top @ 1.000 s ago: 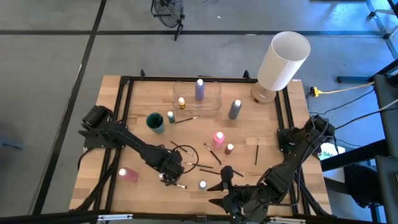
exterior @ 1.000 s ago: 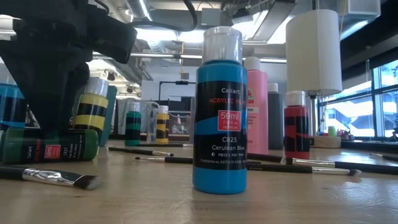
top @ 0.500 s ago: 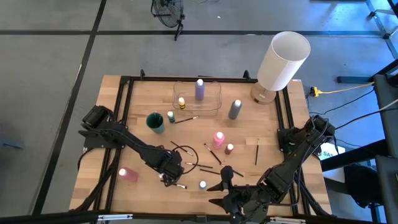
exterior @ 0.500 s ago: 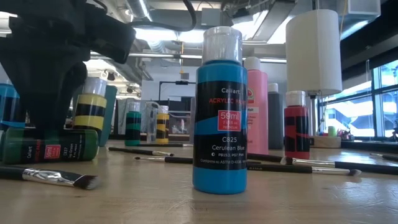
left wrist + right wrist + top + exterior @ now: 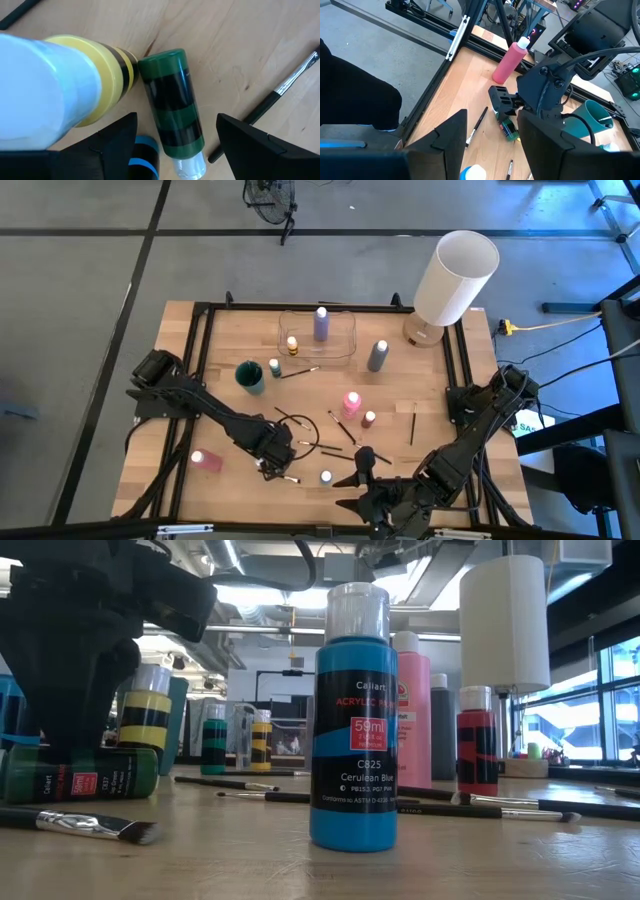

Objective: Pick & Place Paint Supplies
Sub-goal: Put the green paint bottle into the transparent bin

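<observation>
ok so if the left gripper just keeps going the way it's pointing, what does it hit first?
Most likely the green paint bottle, lying on its side between the open jaws of the left gripper. The upright yellow bottle stands just beside that line. Depth is unclear.

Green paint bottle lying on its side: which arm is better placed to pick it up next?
Left. Its open claw already straddles the green paint bottle, while the right claw sits farther off near the table's front edge.
</observation>
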Controlling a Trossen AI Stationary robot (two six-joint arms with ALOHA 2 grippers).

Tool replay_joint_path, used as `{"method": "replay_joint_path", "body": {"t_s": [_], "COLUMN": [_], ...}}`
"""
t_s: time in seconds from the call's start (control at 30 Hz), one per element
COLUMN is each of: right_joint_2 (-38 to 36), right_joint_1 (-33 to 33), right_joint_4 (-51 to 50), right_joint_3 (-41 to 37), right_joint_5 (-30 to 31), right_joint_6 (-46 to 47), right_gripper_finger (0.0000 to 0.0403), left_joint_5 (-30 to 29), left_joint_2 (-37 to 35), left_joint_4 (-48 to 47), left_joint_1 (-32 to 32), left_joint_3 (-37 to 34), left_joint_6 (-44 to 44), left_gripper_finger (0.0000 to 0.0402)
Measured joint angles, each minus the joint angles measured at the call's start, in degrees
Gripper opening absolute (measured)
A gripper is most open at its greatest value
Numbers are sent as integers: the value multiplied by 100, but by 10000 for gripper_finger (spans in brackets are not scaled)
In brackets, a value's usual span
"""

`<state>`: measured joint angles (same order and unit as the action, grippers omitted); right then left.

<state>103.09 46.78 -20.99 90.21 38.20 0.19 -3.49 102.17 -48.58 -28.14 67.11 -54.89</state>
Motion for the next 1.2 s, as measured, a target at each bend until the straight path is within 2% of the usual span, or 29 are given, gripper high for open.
{"method": "replay_joint_path", "body": {"t_s": [1.2], "right_joint_2": [0], "right_joint_1": [0], "right_joint_4": [2], "right_joint_3": [0], "right_joint_5": [0], "right_joint_6": [0], "right_gripper_finger": [178], "left_joint_5": [121], "left_joint_2": [0], "left_joint_4": [57], "left_joint_1": [-37], "left_joint_3": [2], "left_joint_6": [-42], "left_gripper_finger": [269]}}
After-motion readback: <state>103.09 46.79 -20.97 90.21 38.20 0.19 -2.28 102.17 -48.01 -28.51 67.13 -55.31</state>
